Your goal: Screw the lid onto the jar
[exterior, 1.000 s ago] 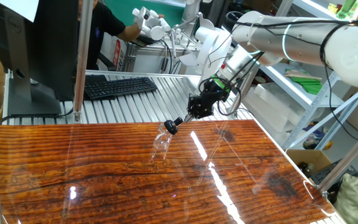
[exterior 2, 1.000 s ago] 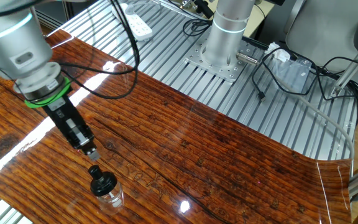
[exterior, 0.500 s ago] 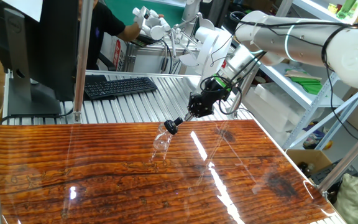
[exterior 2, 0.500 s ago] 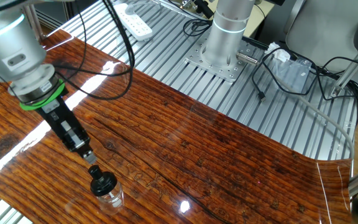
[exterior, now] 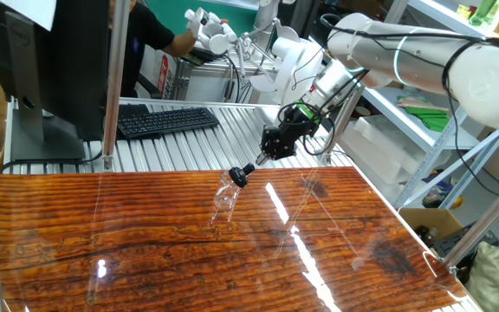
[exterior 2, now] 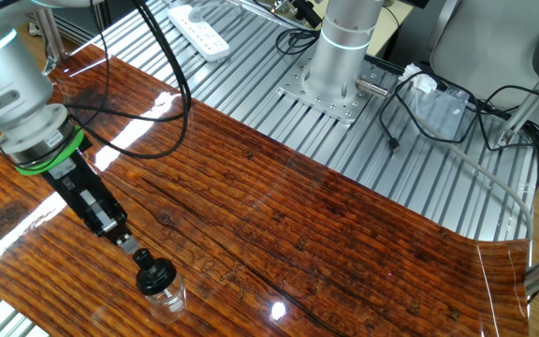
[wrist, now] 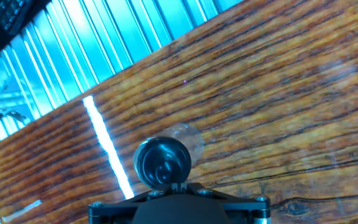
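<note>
The jar [exterior: 223,199] is a small clear bottle standing on the wooden table [exterior: 145,251]. The black lid [exterior: 238,178] sits on its neck. Both also show in the other fixed view, the jar [exterior 2: 168,298] under the lid [exterior 2: 155,277]. My gripper [exterior: 249,169] comes down at a slant from the upper right, its fingers closed together, its tips right at the lid's edge. In the other fixed view the gripper [exterior 2: 140,256] touches the lid from the upper left. The hand view shows the lid [wrist: 162,163] from above, just ahead of the gripper [wrist: 176,185].
A ribbed metal surface [exterior: 189,147] lies behind the wooden top, with a keyboard [exterior: 167,120] and a monitor [exterior: 50,61]. A second robot base [exterior 2: 340,56], a power strip [exterior 2: 197,28] and cables [exterior 2: 438,103] sit on the metal part.
The wrist and gripper body have swung left and slightly down in the other fixed view. The fingertips stay at the lid. The jar and lid have not moved.
</note>
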Controlling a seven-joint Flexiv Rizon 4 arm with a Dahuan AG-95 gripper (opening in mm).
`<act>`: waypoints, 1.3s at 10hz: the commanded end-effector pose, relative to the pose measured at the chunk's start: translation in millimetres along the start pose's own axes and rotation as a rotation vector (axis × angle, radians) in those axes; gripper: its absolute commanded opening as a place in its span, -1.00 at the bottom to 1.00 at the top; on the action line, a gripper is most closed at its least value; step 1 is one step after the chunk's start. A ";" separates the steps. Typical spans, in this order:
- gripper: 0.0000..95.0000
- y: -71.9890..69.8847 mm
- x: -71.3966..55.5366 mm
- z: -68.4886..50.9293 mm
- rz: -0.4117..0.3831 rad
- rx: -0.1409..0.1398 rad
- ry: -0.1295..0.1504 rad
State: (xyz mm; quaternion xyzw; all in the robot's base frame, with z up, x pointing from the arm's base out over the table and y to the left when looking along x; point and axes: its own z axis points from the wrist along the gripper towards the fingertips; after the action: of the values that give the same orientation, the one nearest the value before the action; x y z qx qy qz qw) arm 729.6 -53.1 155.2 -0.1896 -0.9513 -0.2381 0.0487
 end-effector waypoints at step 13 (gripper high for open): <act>-0.20 2.1 0.8 10.6 0.053 -0.002 0.039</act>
State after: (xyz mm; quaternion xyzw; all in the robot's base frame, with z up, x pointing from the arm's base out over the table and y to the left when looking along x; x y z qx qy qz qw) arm 728.5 -45.9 146.2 -0.2107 -0.9444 -0.2419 0.0722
